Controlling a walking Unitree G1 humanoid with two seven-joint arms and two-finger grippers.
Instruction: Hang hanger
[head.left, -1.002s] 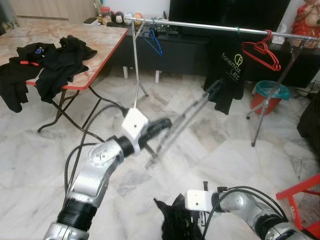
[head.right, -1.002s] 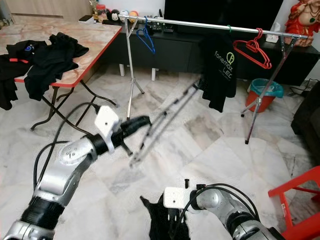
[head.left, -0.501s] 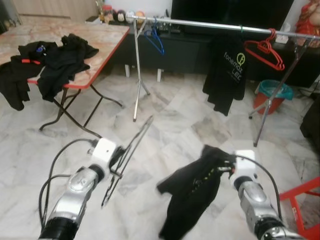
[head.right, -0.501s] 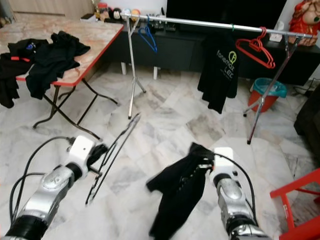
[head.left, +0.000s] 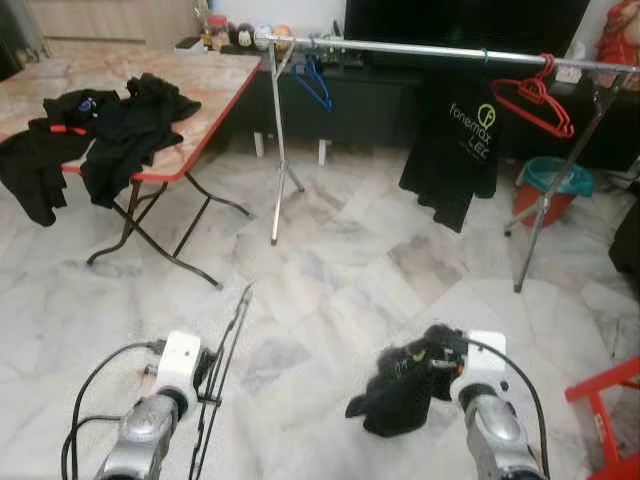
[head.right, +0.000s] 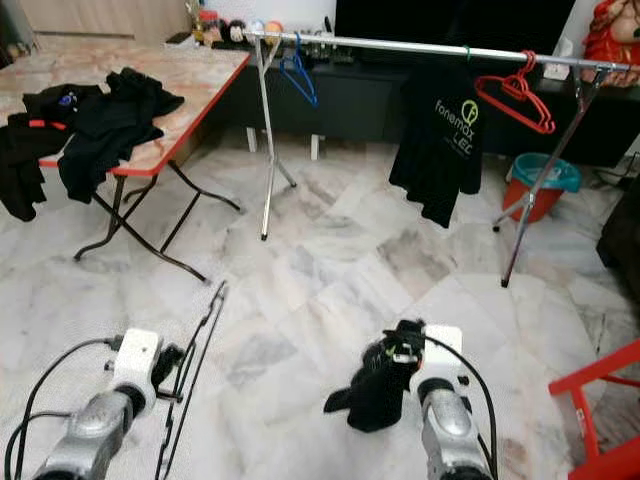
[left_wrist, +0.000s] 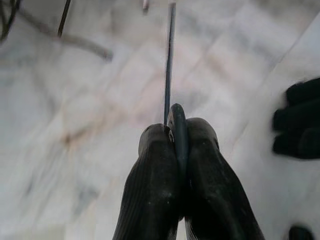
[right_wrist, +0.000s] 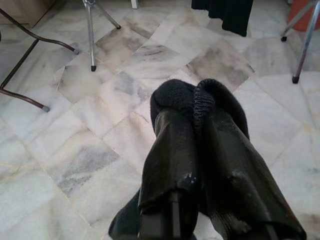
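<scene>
My left gripper (head.left: 207, 375) is low at the left, shut on a thin black wire hanger (head.left: 228, 350) that points up and away over the floor. The left wrist view has the two fingers (left_wrist: 155, 165) pinched on the hanger wire (left_wrist: 170, 60). My right gripper (head.left: 450, 372) is low at the right, shut on a bunched black garment (head.left: 405, 385) that hangs well above the marble floor. In the right wrist view the cloth (right_wrist: 200, 92) drapes over both fingertips (right_wrist: 172, 130). The silver clothes rail (head.left: 420, 48) stands across the room, far from both grippers.
On the rail hang a blue hanger (head.left: 312, 85), a black printed T-shirt (head.left: 462, 140) and red hangers (head.left: 535, 100). A folding table (head.left: 210, 80) with black clothes (head.left: 120, 130) stands at the left. A red bucket with a teal liner (head.left: 550, 180) and a red frame (head.left: 610, 385) are at the right.
The left arm has dropped and drawn back. The hanger swung down from pointing at the rail to pointing over the floor. The garment was lifted, then lowered into a bunch.
</scene>
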